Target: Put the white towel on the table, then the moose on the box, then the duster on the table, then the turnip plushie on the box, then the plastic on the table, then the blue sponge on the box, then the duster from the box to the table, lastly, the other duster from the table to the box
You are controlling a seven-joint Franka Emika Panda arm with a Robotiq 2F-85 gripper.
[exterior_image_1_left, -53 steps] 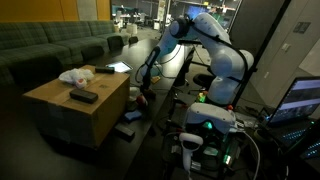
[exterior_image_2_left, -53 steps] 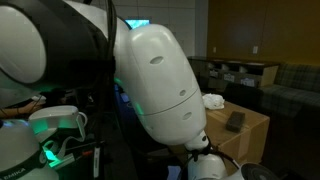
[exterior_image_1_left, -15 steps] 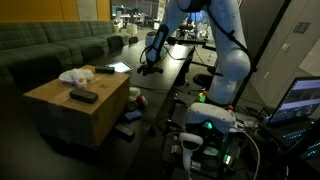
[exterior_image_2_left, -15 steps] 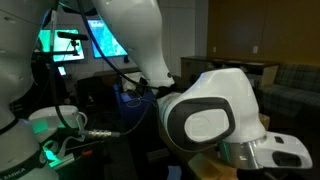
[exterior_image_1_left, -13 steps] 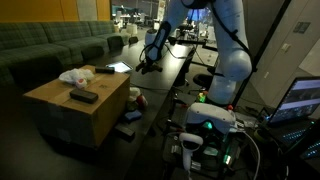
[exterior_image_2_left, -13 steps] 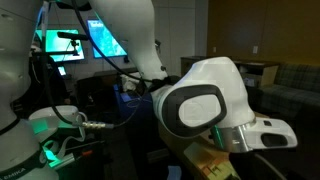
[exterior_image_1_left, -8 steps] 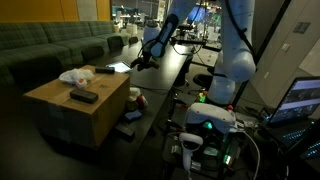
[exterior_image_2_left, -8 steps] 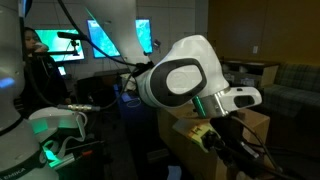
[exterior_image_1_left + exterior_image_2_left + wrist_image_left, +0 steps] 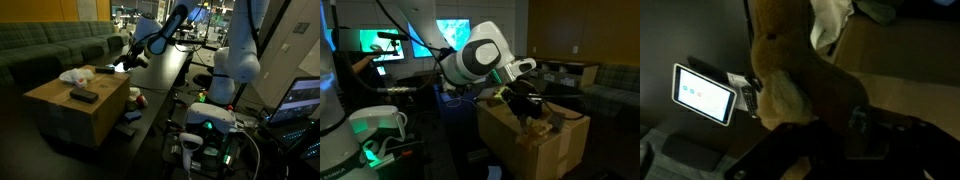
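My gripper (image 9: 134,59) hangs in the air between the black table (image 9: 170,78) and the cardboard box (image 9: 70,108), shut on a brown plush with a pale belly, the moose (image 9: 790,70). The wrist view shows the moose filling the middle, with my dark fingers (image 9: 855,135) around its lower part. On the box top lies the white towel (image 9: 73,75). In an exterior view my gripper (image 9: 523,101) hovers over the near part of the box (image 9: 535,145).
A dark flat rectangular thing (image 9: 84,96) and another dark item (image 9: 105,70) lie on the box top. A lit tablet (image 9: 120,67) glows at the table's end, the same tablet (image 9: 705,93) below me. Small items lie low between box and table, one reddish (image 9: 135,97). A green sofa (image 9: 50,45) stands behind.
The arm has swung from over the table toward the box, carrying the moose with it. The jaws have closed on the plush.
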